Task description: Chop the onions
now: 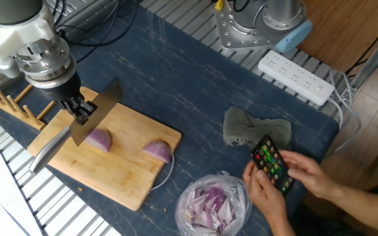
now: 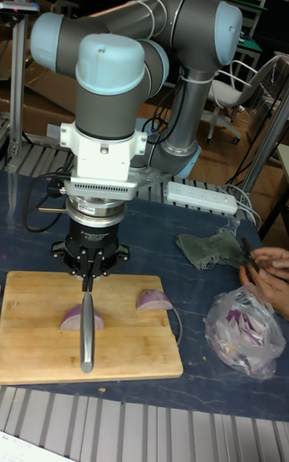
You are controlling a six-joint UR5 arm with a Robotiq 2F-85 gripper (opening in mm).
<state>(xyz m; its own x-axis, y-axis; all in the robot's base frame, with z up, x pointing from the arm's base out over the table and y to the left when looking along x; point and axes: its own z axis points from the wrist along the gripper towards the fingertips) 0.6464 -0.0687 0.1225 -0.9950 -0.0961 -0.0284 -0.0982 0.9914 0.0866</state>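
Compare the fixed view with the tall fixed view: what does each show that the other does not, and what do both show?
Only the fixed view shows the wooden rack and the phone's lit screen. Only the tall fixed view shows the whole arm and an office chair. Both show the board, two onions, the knife, the power strip, the cloth and the bag.

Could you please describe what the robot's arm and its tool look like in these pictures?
The arm is built of thick dark grey tubes with rounded pale blue joint caps. At the wrist sits a white block above a ribbed silver ring. Below it, the tool is a compact black body with two short black fingers. Black cables trail over the table behind it.
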